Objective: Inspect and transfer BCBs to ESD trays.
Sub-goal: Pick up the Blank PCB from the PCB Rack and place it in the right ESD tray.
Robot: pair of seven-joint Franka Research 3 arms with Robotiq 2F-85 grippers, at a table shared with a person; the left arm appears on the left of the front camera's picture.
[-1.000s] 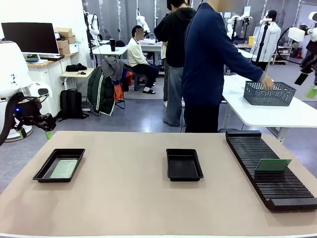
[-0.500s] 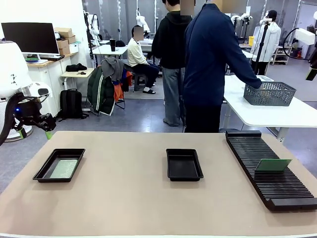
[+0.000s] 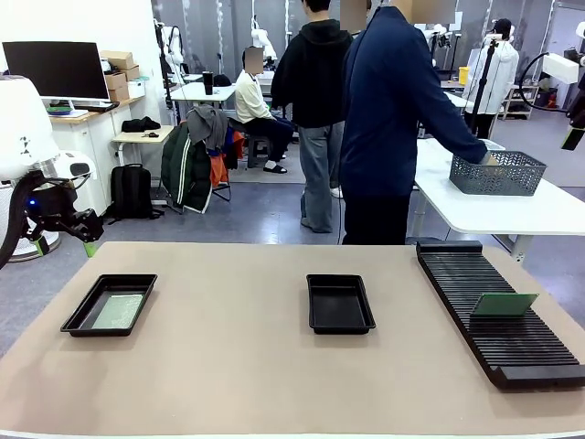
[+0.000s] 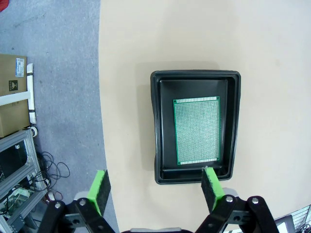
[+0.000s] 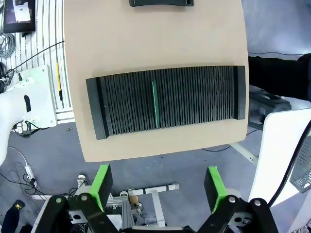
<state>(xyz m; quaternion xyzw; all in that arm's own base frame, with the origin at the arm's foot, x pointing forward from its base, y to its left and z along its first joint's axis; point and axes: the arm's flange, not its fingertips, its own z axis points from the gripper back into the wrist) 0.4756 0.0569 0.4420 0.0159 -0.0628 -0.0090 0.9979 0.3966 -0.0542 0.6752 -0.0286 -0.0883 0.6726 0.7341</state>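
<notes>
Hovering left pincer point(image 3: 64, 247): I see it off the far left corner of the desk point(image 3: 238, 366), raised above the floor. In its wrist view point(image 4: 154, 189) the green pads point(image 4: 99, 187) stand spread wide with nothing between them, well above the tray below.
Right pincer point(image 5: 158, 183): spread wide and empty. It looks down from high up at the rack, with grey floor under its pads.
Left ESD tray point(image 3: 137, 279): black and shallow, lying flat near the desk's left edge. I see most of its rim point(image 4: 194, 74) from the left wrist.
BCB in left tray point(image 3: 121, 311): pale green, lying flat on the tray floor. From the wrist point(image 4: 197, 131) it sits toward one long wall, with bare black floor beside it.
Middle ESD tray point(image 3: 340, 279): black, near the desk's centre, well apart from the left tray. I see nothing inside it.
Slotted rack point(image 3: 494, 338): long, black and ribbed, along the desk's right side. From the right wrist point(image 5: 194, 97) it runs close to the desk edge.
BCB in rack point(image 3: 505, 305): green, standing on edge in a slot and leaning slightly. From above point(image 5: 155, 104) it shows as a thin green line near the rack's middle.
Person point(image 3: 388, 119): dark blue top, beyond the desk's far side, turned away, one hand at a grey mesh basket point(image 3: 498, 172) on a white table.
</notes>
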